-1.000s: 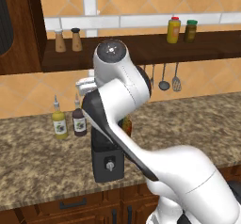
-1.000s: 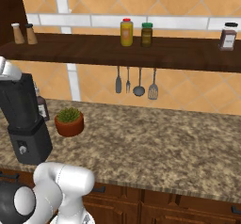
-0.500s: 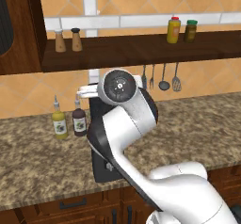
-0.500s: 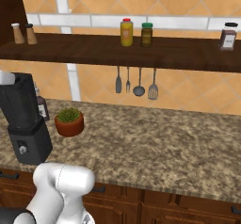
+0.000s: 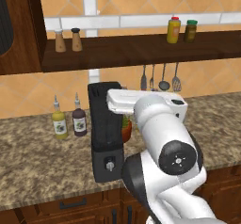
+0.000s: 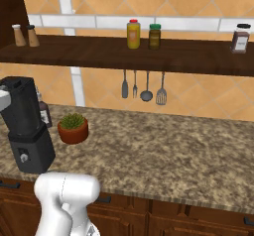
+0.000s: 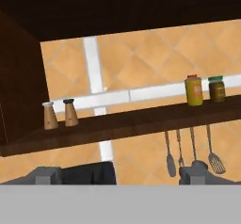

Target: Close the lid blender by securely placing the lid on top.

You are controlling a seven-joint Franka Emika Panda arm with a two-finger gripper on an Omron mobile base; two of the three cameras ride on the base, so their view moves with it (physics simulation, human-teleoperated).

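Lid [image 5: 104,86] sat flat on the blender [image 5: 107,131], just below my hand. My jaws stood wide apart, gripping nothing.

- The blender [image 6: 26,126] is standing upright at the far left of the granite tabletop [image 6: 163,155], its silver knob facing forward on the boxy base.
- The lid [image 6: 15,83] is sitting on top of the dark jar.
- A potted plant [image 6: 73,128] is sitting just beside the blender, to its right.
- A dark bottle [image 6: 44,112] is peeking out from behind the jar.
- Utensils [image 6: 144,85] are hanging under the wooden shelf [image 6: 124,55].
- A yellow jar [image 6: 133,33], a green jar [image 6: 155,36], a dark spice jar [image 6: 240,39] and two shakers [image 6: 25,35] are standing on that shelf.
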